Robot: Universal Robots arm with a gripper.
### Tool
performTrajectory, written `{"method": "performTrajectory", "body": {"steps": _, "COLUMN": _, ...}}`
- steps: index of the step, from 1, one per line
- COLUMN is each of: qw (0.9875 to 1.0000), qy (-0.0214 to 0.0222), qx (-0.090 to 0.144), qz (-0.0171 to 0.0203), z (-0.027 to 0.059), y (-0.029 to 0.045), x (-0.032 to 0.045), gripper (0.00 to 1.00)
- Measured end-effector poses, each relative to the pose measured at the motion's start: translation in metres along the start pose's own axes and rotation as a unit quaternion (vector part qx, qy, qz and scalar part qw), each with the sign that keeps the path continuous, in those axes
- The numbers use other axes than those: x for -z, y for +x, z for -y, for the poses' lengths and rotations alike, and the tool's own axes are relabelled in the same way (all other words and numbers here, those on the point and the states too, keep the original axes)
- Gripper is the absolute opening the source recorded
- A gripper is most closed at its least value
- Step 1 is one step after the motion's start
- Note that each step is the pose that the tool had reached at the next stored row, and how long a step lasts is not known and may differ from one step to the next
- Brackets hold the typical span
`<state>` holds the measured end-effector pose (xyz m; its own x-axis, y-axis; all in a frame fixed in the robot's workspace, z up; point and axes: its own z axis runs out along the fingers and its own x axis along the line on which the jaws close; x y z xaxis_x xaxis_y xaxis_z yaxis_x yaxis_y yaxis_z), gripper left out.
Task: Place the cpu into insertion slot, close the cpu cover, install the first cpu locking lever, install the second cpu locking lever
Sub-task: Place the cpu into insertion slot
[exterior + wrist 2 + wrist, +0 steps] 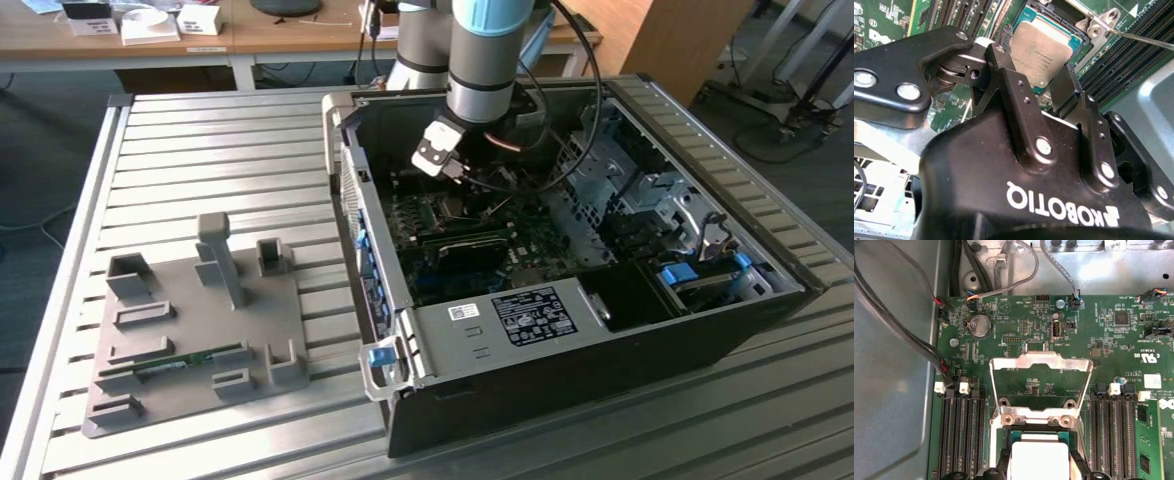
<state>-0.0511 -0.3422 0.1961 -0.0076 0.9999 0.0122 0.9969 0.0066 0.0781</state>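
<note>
My gripper [445,165] reaches down into the open black computer case [561,360], over the green motherboard [1094,325]. In both wrist views the cpu [1041,45] [1036,455], square with a silvery top, sits between my two black fingers [1004,75], which press on its opposite sides. It hangs right over the insertion slot [1053,9], which it mostly hides. The cpu cover [1040,359], a silvery frame with a square window, stands swung open just beyond the slot. A thin metal lever rod [1144,41] sticks out beside the cover's hinge tabs [1099,22].
Long black memory slots [961,435] [1114,430] flank the socket on both sides. Grey cables [904,335] run along the case wall. A drive cage [627,190] fills the case on the exterior view's right. A grey fixture plate [187,330] lies on the slatted table.
</note>
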Motion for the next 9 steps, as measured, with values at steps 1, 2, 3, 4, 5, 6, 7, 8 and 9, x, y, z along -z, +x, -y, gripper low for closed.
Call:
{"method": "performTrajectory", "body": {"steps": 1, "qw": 1.0000, "qy": 0.0001, "qx": 0.000, "qz": 0.0001, "z": 0.0001, "y": 0.0000, "x": -0.0003, "gripper": 0.54}}
{"method": "performTrajectory", "body": {"steps": 2, "qw": 1.0000, "qy": 0.0001, "qx": 0.000, "qz": 0.0001, "z": 0.0001, "y": -0.0001, "x": -0.0004, "gripper": 0.54}}
{"method": "performTrajectory", "body": {"steps": 3, "qw": 1.0000, "qy": 0.0001, "qx": 0.000, "qz": 0.0002, "z": 0.0001, "y": -0.0001, "x": -0.0004, "gripper": 0.54}}
{"method": "performTrajectory", "body": {"steps": 4, "qw": 1.0000, "qy": 0.0000, "qx": 0.000, "qz": 0.0000, "z": 0.0001, "y": 0.0000, "x": -0.0006, "gripper": 0.54}}
{"method": "performTrajectory", "body": {"steps": 5, "qw": 1.0000, "qy": 0.0000, "qx": 0.000, "qz": 0.0000, "z": 0.0003, "y": 0.0000, "x": -0.0006, "gripper": 0.54}}
{"method": "performTrajectory", "body": {"steps": 6, "qw": 1.0000, "qy": 0.0000, "qx": 0.000, "qz": 0.0000, "z": 0.0002, "y": 0.0000, "x": -0.0006, "gripper": 0.54}}
{"method": "performTrajectory", "body": {"steps": 7, "qw": 1.0000, "qy": 0.0000, "qx": 0.000, "qz": 0.0000, "z": 0.0003, "y": 0.0000, "x": -0.0004, "gripper": 0.54}}
{"method": "performTrajectory", "body": {"steps": 8, "qw": 1.0000, "qy": 0.0001, "qx": 0.000, "qz": 0.0001, "z": 0.0002, "y": -0.0001, "x": 0.0001, "gripper": 0.54}}
{"method": "performTrajectory", "body": {"steps": 9, "qw": 1.0000, "qy": 0.0000, "qx": 0.000, "qz": 0.0001, "z": 0.0002, "y": 0.0000, "x": 0.0008, "gripper": 0.54}}
